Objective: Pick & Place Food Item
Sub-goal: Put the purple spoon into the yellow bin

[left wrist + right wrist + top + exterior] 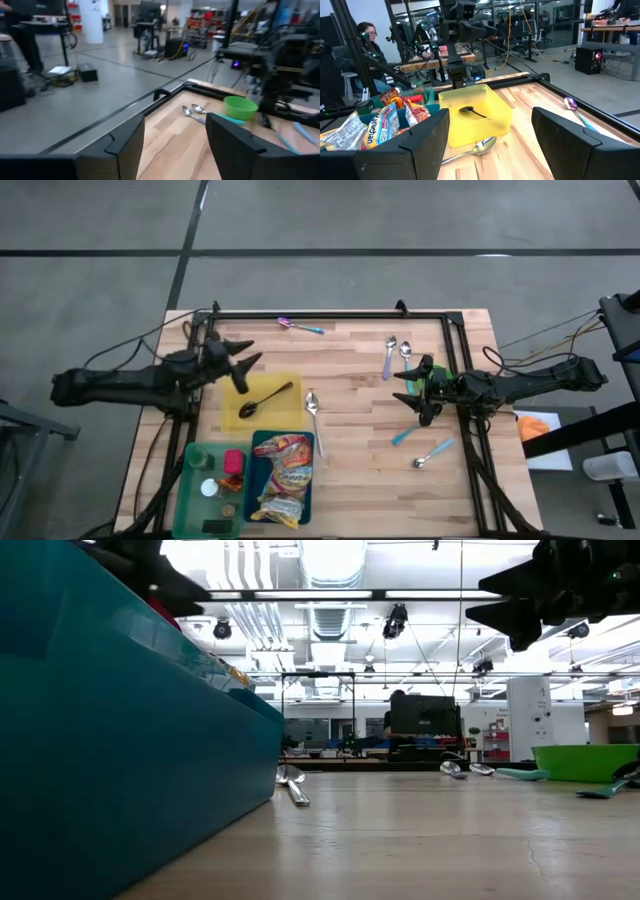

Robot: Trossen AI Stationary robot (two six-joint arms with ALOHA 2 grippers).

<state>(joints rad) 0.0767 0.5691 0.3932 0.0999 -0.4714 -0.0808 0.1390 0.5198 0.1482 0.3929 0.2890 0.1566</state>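
Observation:
Several snack bags (283, 470) (375, 125) lie in a blue bin (256, 450) (120, 740) at the table's near edge. Beside it stands a green bin (192, 470) with small items. Just beyond the bins, a yellow tub (290, 412) (485, 120) holds a black spoon (262, 400) (472, 111). My left gripper (250, 358) (175, 150) hovers open at the tub's far left corner, pointing level toward the right. My right gripper (405, 387) (490, 145) hangs open at the right, pointing level toward the tub, over a green bowl (438, 384) (240, 106).
Loose spoons lie on the wooden table: a silver one (312, 408) right of the tub, two (395, 352) at the far middle, one (300, 327) at the far edge, two (425, 448) near the right. A person (367, 37) sits beyond the table's left side.

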